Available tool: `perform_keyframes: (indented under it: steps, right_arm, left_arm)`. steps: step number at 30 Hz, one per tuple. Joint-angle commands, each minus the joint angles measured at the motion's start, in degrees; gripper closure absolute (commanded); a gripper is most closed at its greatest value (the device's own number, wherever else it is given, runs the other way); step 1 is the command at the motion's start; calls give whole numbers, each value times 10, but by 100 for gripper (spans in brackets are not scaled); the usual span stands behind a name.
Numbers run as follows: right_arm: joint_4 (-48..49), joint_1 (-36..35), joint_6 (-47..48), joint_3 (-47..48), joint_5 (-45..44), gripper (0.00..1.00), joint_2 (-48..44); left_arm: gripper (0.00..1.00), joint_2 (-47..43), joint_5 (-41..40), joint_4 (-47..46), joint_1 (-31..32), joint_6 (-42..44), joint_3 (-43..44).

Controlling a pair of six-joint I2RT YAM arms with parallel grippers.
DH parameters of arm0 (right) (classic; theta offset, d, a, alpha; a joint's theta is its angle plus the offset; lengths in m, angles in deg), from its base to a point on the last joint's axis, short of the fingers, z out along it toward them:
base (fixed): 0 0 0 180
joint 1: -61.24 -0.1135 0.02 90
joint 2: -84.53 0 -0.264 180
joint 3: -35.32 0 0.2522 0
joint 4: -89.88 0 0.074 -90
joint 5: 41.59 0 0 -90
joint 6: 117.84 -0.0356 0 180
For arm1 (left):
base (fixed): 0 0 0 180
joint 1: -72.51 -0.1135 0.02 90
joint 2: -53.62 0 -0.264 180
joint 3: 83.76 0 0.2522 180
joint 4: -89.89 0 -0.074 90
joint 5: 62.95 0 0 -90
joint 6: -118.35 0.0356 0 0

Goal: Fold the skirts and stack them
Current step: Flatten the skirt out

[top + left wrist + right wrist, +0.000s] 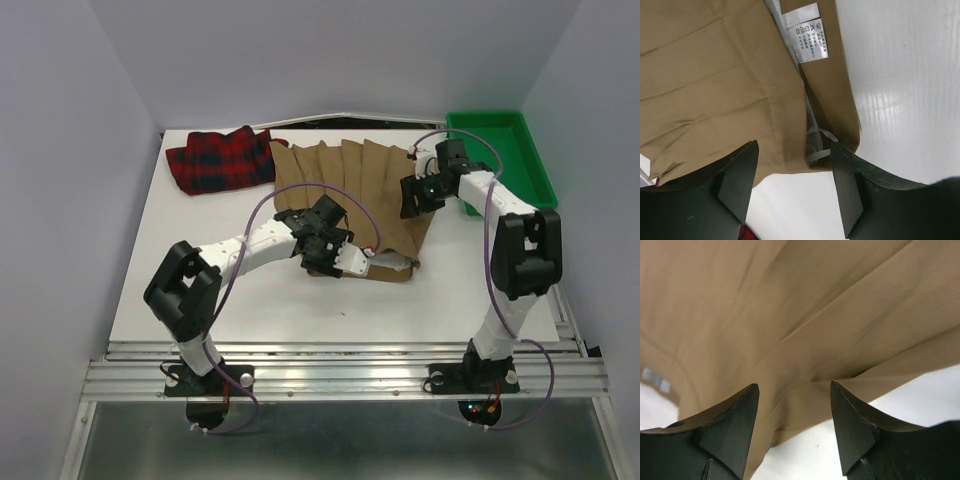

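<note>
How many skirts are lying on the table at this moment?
2. The red plaid skirt lies at the far left corner of the table; the tan skirt is spread out in the middle. Another could be hidden under the tan one.

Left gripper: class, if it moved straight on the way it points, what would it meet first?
Most likely the tan skirt: its edge lies right ahead of the open left gripper, though depth is unclear.

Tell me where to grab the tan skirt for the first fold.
Probably grip the tan skirt at its near waistband edge, coming down from the near side: it lies spread out, and that edge, by the label, sits free on the table under the open left gripper.
</note>
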Motion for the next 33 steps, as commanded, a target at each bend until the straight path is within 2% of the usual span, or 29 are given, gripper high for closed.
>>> perform_keyframes:
  steps: [1, 3, 5, 6, 8, 9, 10, 15, 19, 24, 26, 29, 33]
  right_arm:
    - [26, 2, -15, 22, -55, 37, 52]
    - [32, 2, -10, 19, -72, 37, 66]
    - [37, 2, -8, 13, -86, 36, 74]
    - [38, 2, -1, 11, -90, 36, 77]
    - [38, 2, 10, 6, -96, 34, 72]
    - [38, 2, 14, 2, -98, 33, 58]
    - [35, 2, 18, -1, -101, 32, 46]
    - [-25, 2, 55, -27, -115, 27, -42]
    - [-121, 8, 29, -66, -112, 34, -99]
    - [-173, 23, -54, -110, -25, 35, -73]
    - [-168, 61, -83, -122, 51, 34, -45]
    - [-157, 110, -89, -139, 131, 33, -9]
    - [-126, 121, -79, -184, 162, 36, 19]
  left_arm:
    - [29, 8, -43, -4, 11, 9, 25]
    - [31, 15, -65, -24, 15, 8, 19]
    - [42, 25, -81, -31, 18, 10, 13]
    - [60, 28, -94, -35, 19, 4, 13]
    - [78, 24, -105, -38, 19, -4, 12]
    - [96, 18, -112, -36, 19, -18, 10]
    - [100, -4, -108, -35, 18, -26, 7]
    - [100, -97, -64, -28, 18, -63, -65]
    - [100, -138, -56, -55, 19, -81, -131]
    - [100, -115, -31, -83, 19, -127, -146]
    - [100, -102, -25, -94, 19, -136, -140]
    - [100, -92, -20, -103, 19, -150, -136]
    - [100, -88, -20, -109, 19, -158, -144]
